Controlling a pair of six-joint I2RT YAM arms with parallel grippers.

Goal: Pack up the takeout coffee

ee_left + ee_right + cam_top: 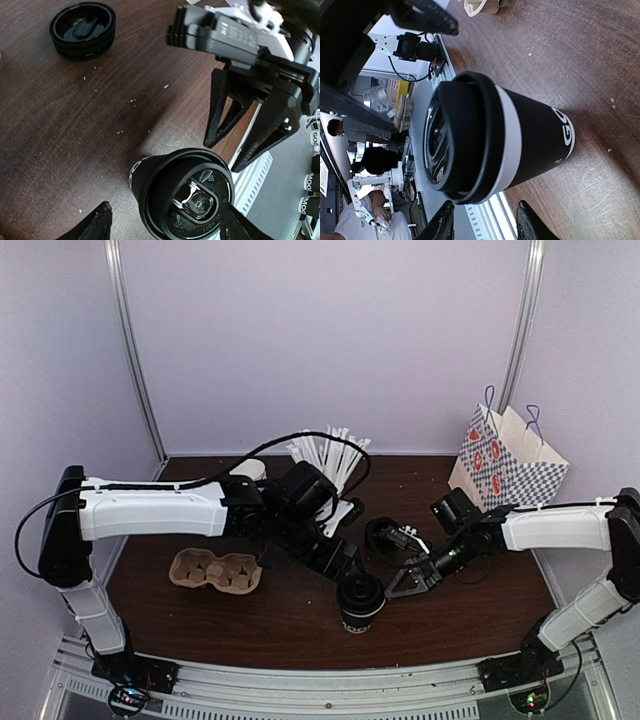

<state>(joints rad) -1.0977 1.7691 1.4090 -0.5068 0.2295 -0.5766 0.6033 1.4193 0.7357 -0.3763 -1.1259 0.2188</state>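
Now the takeout coffee (360, 605) is standing upright near-center on the table (200, 625), w/ the left gripper (347, 568) hovering over its lid, jaws apart, & the right gripper (402, 585), jaws also apart, sitting just right of it.

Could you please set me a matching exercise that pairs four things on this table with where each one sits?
Things:
1. takeout coffee
2. cardboard cup carrier
3. checked paper bag
4. straws

Places, as seen from the top view:
A. far right corner
B. far side, middle
C. near side, middle
D. left side

Pairs: 1-C, 2-D, 3-A, 4-B.
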